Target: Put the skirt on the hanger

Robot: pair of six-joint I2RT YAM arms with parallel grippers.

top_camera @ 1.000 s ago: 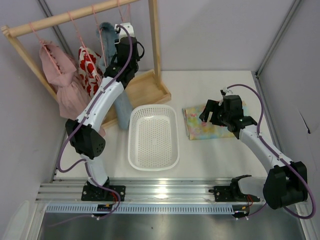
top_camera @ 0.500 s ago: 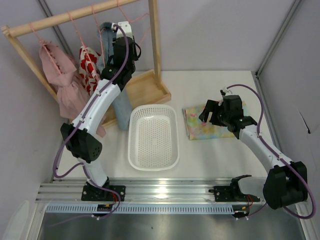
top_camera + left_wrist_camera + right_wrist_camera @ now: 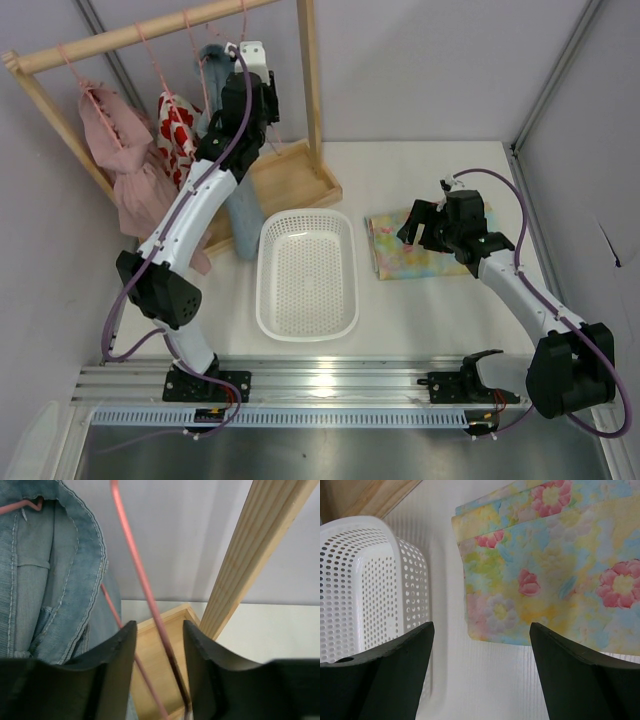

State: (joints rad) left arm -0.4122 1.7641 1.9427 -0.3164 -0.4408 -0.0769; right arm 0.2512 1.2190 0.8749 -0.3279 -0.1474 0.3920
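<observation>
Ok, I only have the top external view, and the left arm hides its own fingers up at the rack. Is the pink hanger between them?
Observer: Yes. In the left wrist view the hanger wire runs up through the gap of the left gripper. The jaws stand open, not clamped.
Operator: Is the denim in the way?
Observer: No. The denim garment hangs beside one finger, outside the gap.
Operator: And the right side?
Observer: The right gripper is open wide over the skirt. Its fingers frame the flat corner nearest the basket.
</observation>
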